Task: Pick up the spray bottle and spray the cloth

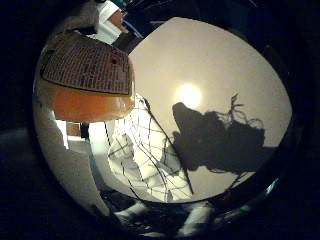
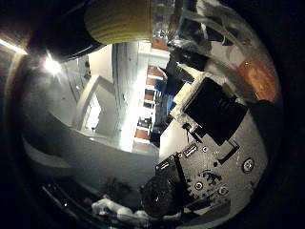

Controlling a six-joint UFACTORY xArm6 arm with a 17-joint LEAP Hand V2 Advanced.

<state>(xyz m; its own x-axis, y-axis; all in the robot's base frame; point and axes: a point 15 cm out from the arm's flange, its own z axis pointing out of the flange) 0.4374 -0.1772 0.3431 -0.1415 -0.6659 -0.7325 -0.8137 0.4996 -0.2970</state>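
**Bottle up close to the palm, cloth waiting below**

Right against the palm sits the spray bottle [image 1: 87,82], its orange body and printed label filling a big share of the little-finger-side view, so it is very close in. On the thumb side the bottle's ribbed yellow collar [image 2: 119,19] and clear neck show too, with the hand [image 2: 209,143] and its black and white geared parts crowding alongside the bottle. The fingers look wrapped about the bottle, though the actual contact is hidden, so I read that as a hold rather than see it plainly.

Beyond the bottle, lower down, lies the checked cloth [image 1: 150,155], white with dark grid lines, rumpled on the pale table [image 1: 225,65]. Past the cloth, the table carries the dark shadow of the hand and a bright lamp glare.

My read: the pick-up is done or nearly so, and the spraying step is next. That calls for turning the nozzle toward the cloth, then squeezing the trigger. I cannot see the nozzle or trigger here.
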